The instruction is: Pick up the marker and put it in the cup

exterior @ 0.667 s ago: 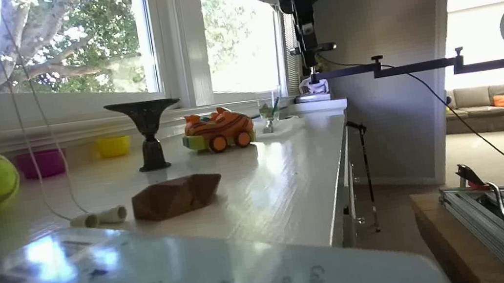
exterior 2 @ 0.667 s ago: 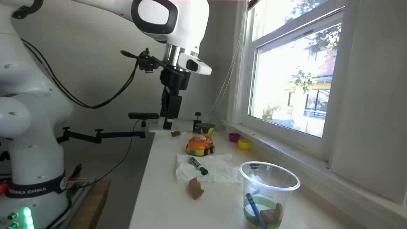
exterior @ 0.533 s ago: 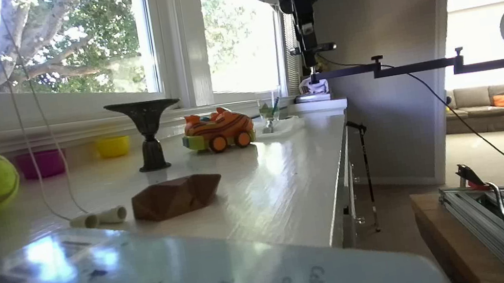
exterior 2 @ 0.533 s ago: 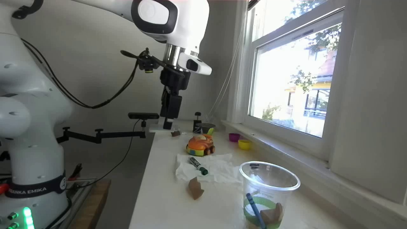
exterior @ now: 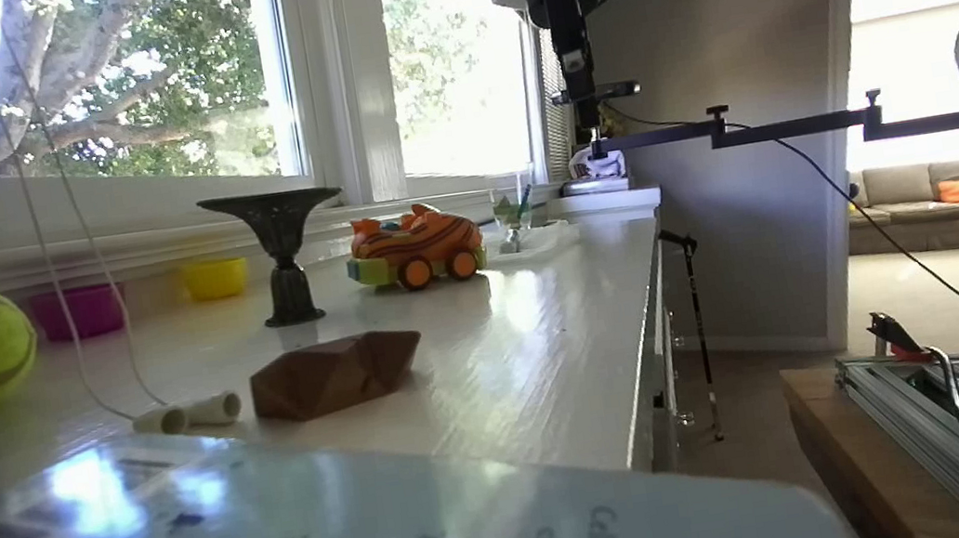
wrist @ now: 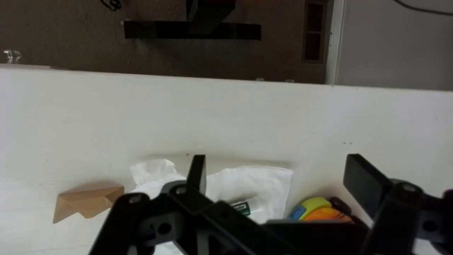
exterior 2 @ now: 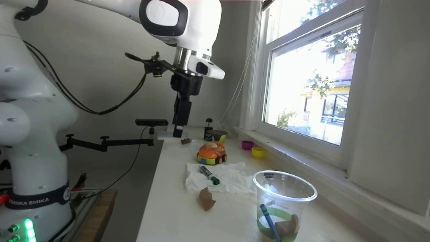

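The green-and-white marker point(exterior 2: 210, 175) lies on a crumpled white paper towel point(exterior 2: 231, 186) on the counter. Part of it shows in the wrist view point(wrist: 244, 208); a gripper finger hides the rest. The clear plastic cup point(exterior 2: 280, 200) stands upright in the foreground, with a blue crayon and a brown piece seen through its wall; it also shows in an exterior view point(exterior: 516, 198) and is out of the wrist view. My gripper point(wrist: 276, 163) is open and empty, pointing down, well above the counter. It shows in both exterior views point(exterior 2: 178, 131) point(exterior: 587, 113).
An orange toy car point(exterior 2: 211, 153) point(wrist: 325, 209) stands just past the towel. A brown faceted piece point(exterior 2: 206, 199) point(wrist: 85, 202) lies near the towel. A black goblet point(exterior: 286, 259), purple bowl point(exterior: 80, 312) and yellow bowl point(exterior: 215, 279) stand farther along. The counter's edge point(wrist: 226, 78) drops to the floor.
My gripper has turned and shifted slightly, still high above the counter. The marker, cup and other objects have not moved.
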Motion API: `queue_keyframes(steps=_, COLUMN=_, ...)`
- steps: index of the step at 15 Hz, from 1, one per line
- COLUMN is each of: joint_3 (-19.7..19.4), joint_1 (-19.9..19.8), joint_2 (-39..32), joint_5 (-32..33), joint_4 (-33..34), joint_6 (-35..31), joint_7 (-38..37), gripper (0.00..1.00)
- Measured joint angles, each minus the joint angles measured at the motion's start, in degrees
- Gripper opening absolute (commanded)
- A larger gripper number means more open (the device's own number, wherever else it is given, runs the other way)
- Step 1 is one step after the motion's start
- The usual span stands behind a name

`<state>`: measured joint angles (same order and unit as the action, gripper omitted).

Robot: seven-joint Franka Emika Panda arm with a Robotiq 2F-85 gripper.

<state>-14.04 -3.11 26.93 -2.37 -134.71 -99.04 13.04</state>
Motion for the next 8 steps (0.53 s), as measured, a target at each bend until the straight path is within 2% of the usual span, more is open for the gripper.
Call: queue_keyframes(steps=8, joint_3=4.05, joint_1=-5.57, joint_2=-4.58, joint_5=0.13, joint_4=-0.22, joint_6=-12.96, joint_7=-20.12, gripper=1.00)
